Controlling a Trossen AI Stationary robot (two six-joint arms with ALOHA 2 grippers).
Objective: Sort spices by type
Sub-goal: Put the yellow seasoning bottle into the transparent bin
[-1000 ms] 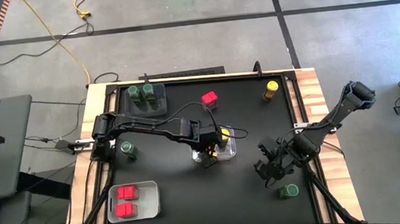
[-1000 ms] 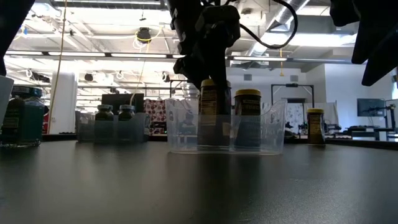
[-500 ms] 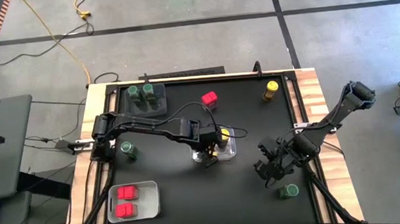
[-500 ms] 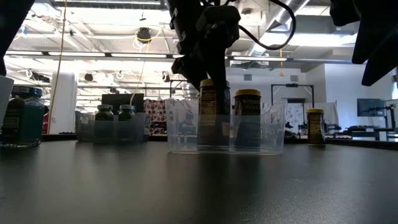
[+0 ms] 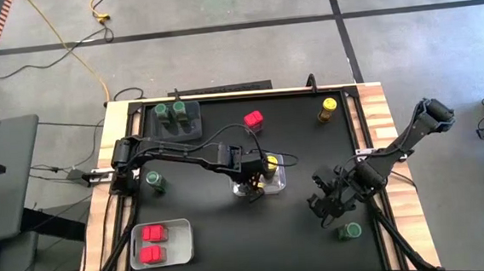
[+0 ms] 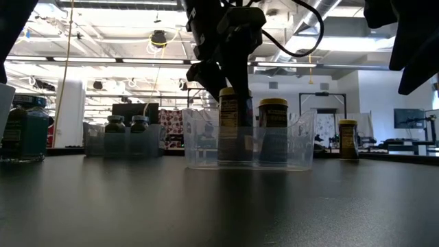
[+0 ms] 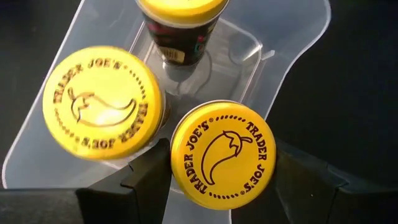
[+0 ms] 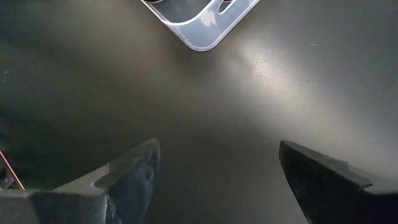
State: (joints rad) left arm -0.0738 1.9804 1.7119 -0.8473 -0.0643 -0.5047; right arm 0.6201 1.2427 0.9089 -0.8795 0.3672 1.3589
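We count four yellow-lidded jars (image 5: 329, 108), four green-lidded (image 5: 155, 180), three red-topped (image 5: 253, 119); left jaws (image 7: 217, 180) grip one yellow-lidded jar, right jaws (image 8: 214, 165) wide apart

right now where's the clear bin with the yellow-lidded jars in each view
High view: the clear bin sits mid-table under the left gripper.
Low view: centre, on the tabletop.
Left wrist view: fills the frame.
Right wrist view: only a corner, at the upper edge.
Shared landmark: the yellow-lidded jars inside it.

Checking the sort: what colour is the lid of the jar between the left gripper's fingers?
Yellow lid, clearest in the left wrist view.
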